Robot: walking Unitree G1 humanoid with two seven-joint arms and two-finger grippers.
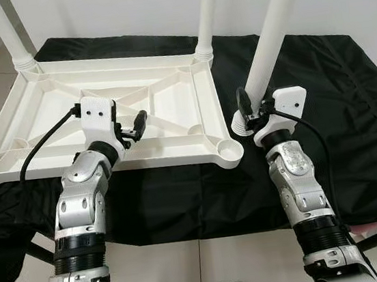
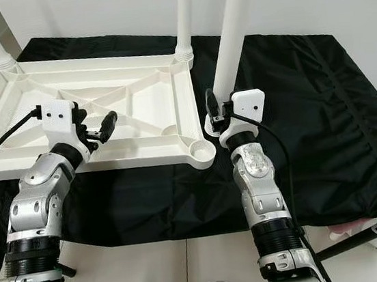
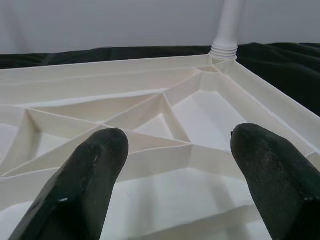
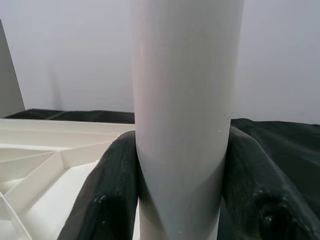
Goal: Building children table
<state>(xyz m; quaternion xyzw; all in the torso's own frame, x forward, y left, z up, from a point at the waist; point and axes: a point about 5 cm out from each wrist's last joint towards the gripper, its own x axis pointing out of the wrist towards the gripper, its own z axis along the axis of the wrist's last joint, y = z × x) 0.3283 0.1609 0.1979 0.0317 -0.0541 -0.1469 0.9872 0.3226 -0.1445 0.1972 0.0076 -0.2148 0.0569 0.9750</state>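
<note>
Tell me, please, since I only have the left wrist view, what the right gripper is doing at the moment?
Observer: The right gripper is shut on a loose white table leg, gripping it near the lower end.
Operator: Thank you. Is that leg seated in a socket yet?
Observer: Not yet; its lower end sits just right of the empty corner socket of the upturned tabletop, over the black cloth.
Operator: And where is my left gripper relative to the top?
Observer: The left gripper is open, above the tabletop's ribbed underside near its front edge.
</note>
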